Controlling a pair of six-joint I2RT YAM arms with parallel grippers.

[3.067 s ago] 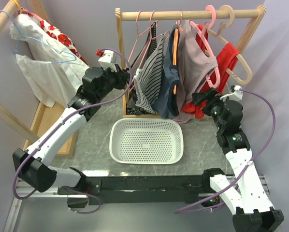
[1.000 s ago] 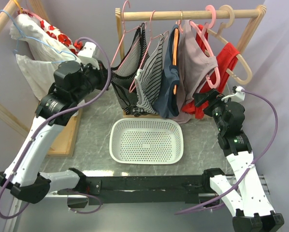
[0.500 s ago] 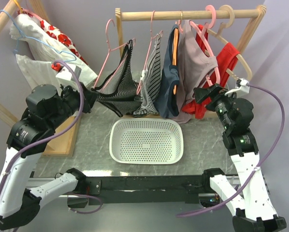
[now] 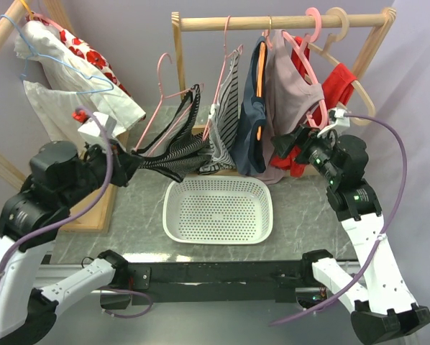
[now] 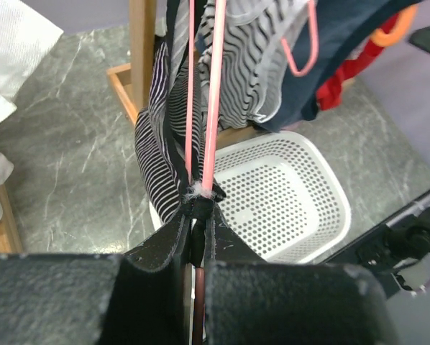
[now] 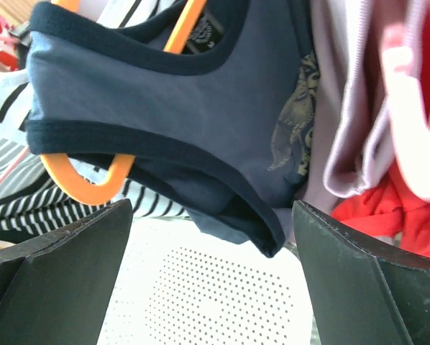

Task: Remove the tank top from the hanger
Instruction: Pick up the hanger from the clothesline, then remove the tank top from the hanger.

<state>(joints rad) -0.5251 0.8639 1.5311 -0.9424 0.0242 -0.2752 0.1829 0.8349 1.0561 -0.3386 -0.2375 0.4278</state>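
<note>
tank top [image 4: 173, 152] in stripes is off the rail [image 4: 272, 22] yet on its pink hanger [image 4: 159, 90]; left gripper [image 4: 126, 162] clamps it, right gripper [image 6: 211, 215] gapes empty.

Robot test lab, staged as a laundry corner. Left arm [image 4: 35, 208] and right arm [image 4: 359, 215] bolted to a black rail [image 4: 222, 274] at the edge of a marble-look table [image 4: 294, 215]. Loose purple cables [image 4: 398, 187]. Bare lilac wall [image 4: 121, 36]. Props: small wooden rack [image 4: 280, 21], clothes [image 4: 287, 79] on hangers [image 4: 362, 100], white basket [image 4: 167, 215].
</note>
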